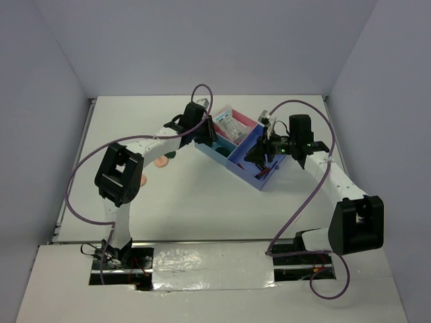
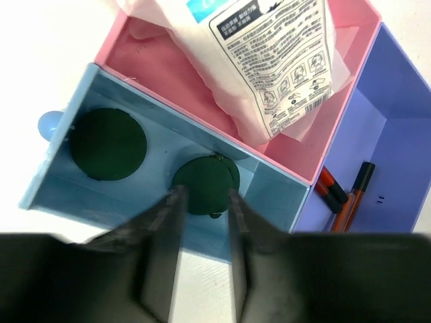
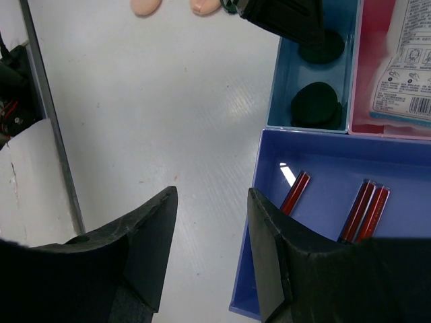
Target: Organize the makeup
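The left claw is closing just above a dark green disc inside the tray's light-blue compartment, with another green disc lying to its left. A white packet is filling the pink compartment. The right claw is hanging open over the edge of the purple compartment, where red-and-black sticks are lying. Two peach discs are sitting on the surface.
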You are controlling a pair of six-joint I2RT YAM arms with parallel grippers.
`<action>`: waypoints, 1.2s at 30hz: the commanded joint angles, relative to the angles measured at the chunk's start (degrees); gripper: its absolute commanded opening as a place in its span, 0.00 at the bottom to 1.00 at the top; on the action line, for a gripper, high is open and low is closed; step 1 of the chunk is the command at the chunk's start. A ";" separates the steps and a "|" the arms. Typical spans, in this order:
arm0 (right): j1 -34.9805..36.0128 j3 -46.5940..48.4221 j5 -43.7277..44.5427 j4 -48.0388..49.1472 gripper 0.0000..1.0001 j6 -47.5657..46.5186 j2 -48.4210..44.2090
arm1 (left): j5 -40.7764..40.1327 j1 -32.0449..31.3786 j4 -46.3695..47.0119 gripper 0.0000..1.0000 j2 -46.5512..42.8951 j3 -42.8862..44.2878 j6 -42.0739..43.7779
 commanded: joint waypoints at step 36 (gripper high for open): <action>-0.34 2.17 1.28 -0.02 0.65 -0.70 2.08 | -18.36 12.60 -18.96 0.58 1.87 0.22 14.52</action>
